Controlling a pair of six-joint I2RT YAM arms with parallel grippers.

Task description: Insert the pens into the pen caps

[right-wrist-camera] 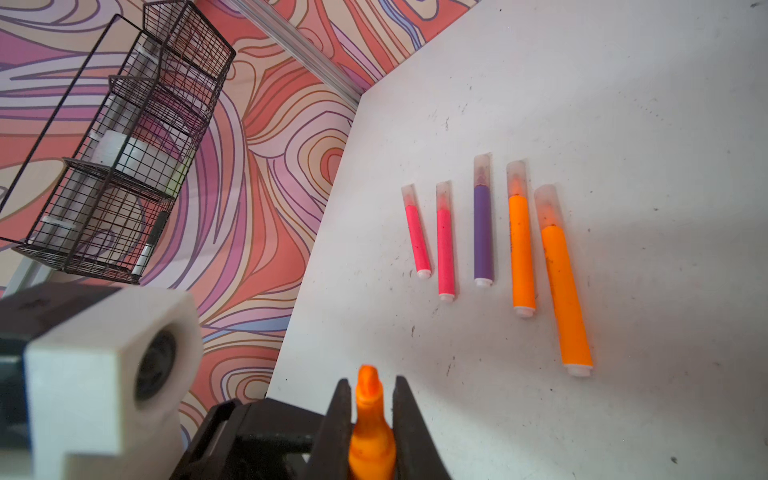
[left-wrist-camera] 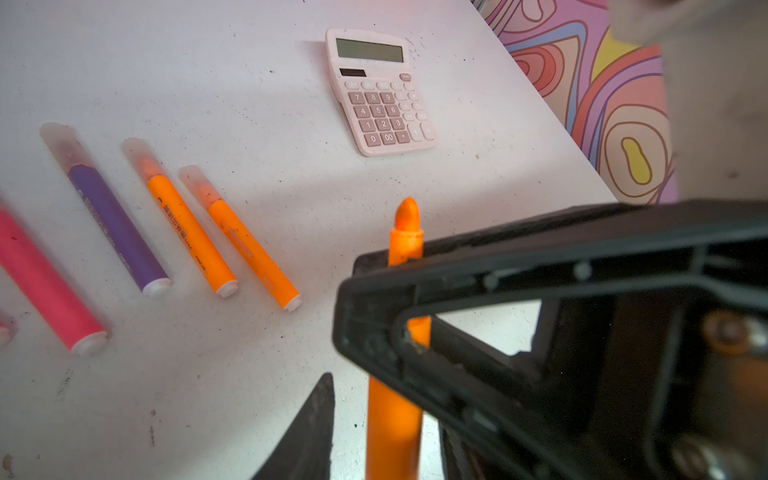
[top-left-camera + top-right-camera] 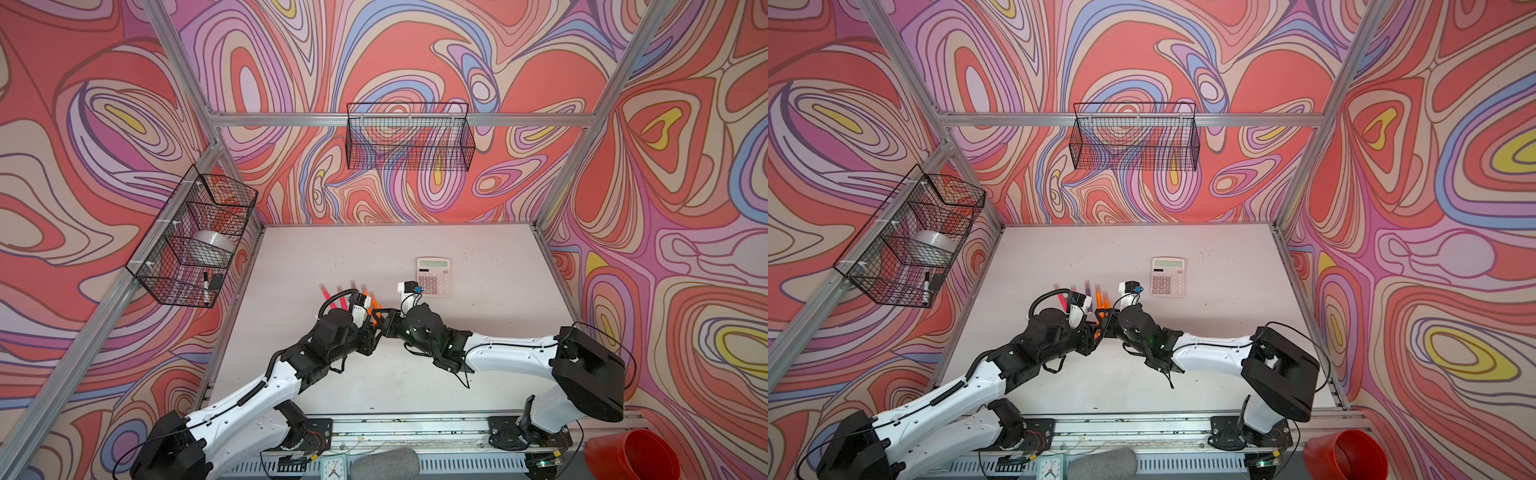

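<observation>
Bare orange pen (image 2: 406, 232) held over the table (image 2: 208, 62), where the two grippers meet.

On the left, five pens lie side by side on the table, each with a pale cap (image 1: 482, 168) on its tip: two pink pens (image 1: 417, 239), a purple pen (image 1: 483, 232) and two orange pens (image 1: 521, 253). Just right of them, the left gripper (image 2: 386, 409) has its jaws apart around the rear part of the bare orange pen, with a gap on each side. The right gripper (image 1: 371, 388) is clamped on this pen near its tip. A calculator (image 2: 382, 91) lies further right.
</observation>
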